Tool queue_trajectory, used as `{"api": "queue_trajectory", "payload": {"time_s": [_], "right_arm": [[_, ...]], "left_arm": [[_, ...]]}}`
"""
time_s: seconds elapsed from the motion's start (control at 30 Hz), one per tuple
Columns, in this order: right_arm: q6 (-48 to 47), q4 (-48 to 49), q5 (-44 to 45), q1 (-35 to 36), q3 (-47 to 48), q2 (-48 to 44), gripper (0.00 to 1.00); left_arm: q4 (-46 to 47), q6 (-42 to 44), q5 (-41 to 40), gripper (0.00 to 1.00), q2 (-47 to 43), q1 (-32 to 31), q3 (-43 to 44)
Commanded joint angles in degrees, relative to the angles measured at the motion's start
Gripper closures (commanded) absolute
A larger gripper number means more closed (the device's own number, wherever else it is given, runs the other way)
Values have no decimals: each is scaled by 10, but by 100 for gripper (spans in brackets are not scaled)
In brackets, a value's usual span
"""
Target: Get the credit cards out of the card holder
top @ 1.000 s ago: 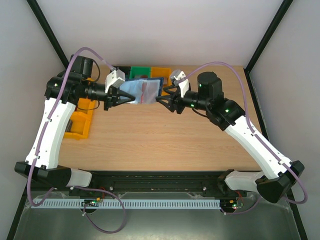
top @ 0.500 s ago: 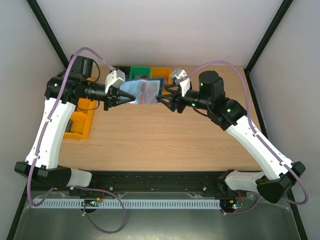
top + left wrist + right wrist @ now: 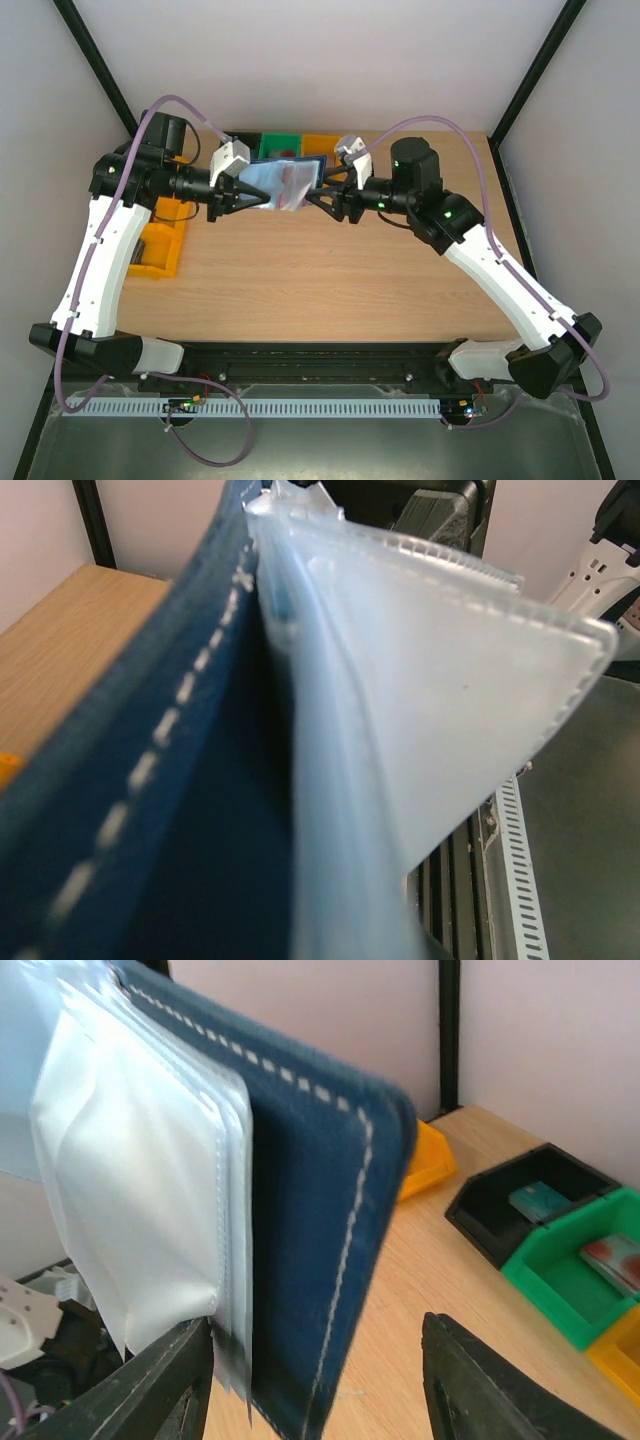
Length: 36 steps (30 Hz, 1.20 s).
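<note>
Beneath the green bin: wooden table, with the bin at its far edge. Left arm and right arm both reach in toward the green bin's near side, one from each flank. Black bin sits against the green bin's left side, yellow bin against its right. Orange bin is well left of it and nearer the arm bases. Card holder is up off the table, just in front of the green bin. It's spread open, navy cover outside, clear sleeves fanned inside. Left gripper is clamped on the holder's left edge. Right gripper has jaws apart, straddling the holder's right edge with a gap on one side, so no grip. Sleeved card, reddish, shows through the plastic. Loose reddish card lies in the green bin, teal card in the black bin.
</note>
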Motion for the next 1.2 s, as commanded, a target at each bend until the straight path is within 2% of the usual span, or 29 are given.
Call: {"api": "queue_trajectory", "payload": {"time_s": [0.0, 0.4, 0.67, 0.73, 0.77, 0.8, 0.83, 0.87, 0.9, 0.97, 1.0, 1.17], "right_arm": [[32, 70, -54, 6, 19, 7, 44], [65, 125, -60, 31, 17, 24, 46], [88, 143, -64, 42, 17, 33, 76], [101, 151, -62, 44, 17, 36, 83], [108, 156, -61, 46, 17, 39, 87], [114, 158, -61, 48, 18, 43, 91], [121, 158, -56, 50, 20, 47, 96], [124, 155, -44, 52, 23, 51, 98], [129, 152, -30, 54, 27, 54, 98], [140, 140, 12, 60, 35, 60, 98], [146, 134, 41, 64, 39, 62, 98], [188, 105, 162, 94, 74, 91, 98]], "left_arm": [[-9, 17, 23, 98, -9, 1, 9], [-9, 18, 27, 98, -12, 1, 1], [10, -1, 18, 98, -14, 1, -9], [26, -21, 9, 94, -13, 1, -15], [35, -32, 3, 90, -11, 1, -18], [42, -40, -2, 81, -11, 1, -21], [49, -47, -6, 68, -10, 1, -24], [52, -50, -9, 51, -10, 1, -25], [55, -53, -12, 28, -9, 1, -25], [58, -56, -18, 7, -9, 1, -25], [59, -56, -20, 2, -9, 1, -25], [96, -95, -36, 0, -4, 0, -39]]}}
